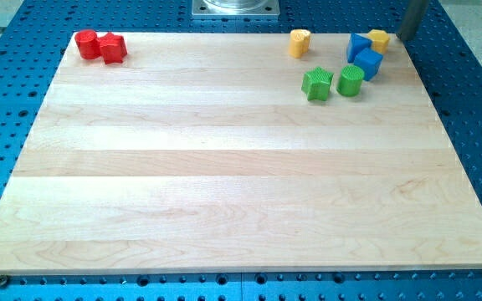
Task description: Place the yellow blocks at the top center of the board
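Note:
A yellow cylinder (299,42) stands near the board's top edge, right of centre. A second yellow block (379,38) sits at the top right corner, touching a blue block (357,45). My tip (405,37) is at the board's top right corner, just to the right of that second yellow block; whether it touches the block cannot be told. The rod rises out of the view's top.
Another blue block (368,63) sits just below the first. A green star-like block (316,84) and a green cylinder (350,80) lie below the yellow cylinder. Two red blocks (86,44) (113,48) touch at the top left. The wooden board (224,184) lies on a blue perforated table.

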{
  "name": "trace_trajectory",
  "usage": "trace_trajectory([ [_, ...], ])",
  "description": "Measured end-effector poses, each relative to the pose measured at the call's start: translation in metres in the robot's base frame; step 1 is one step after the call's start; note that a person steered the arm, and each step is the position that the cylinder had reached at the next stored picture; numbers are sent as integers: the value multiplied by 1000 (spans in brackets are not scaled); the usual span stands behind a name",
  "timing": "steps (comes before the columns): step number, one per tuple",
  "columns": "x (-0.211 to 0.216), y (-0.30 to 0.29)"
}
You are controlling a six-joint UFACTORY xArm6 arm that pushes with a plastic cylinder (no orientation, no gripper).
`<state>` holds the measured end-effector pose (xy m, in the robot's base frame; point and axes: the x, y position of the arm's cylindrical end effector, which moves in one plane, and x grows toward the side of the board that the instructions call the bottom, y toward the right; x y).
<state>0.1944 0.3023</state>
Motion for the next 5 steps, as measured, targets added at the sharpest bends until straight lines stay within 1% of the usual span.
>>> trace_trajectory([
  [1, 25, -34],
  [2, 40, -12],
  [3, 26, -74],
  [4, 23, -169],
  [5, 22, -201],
])
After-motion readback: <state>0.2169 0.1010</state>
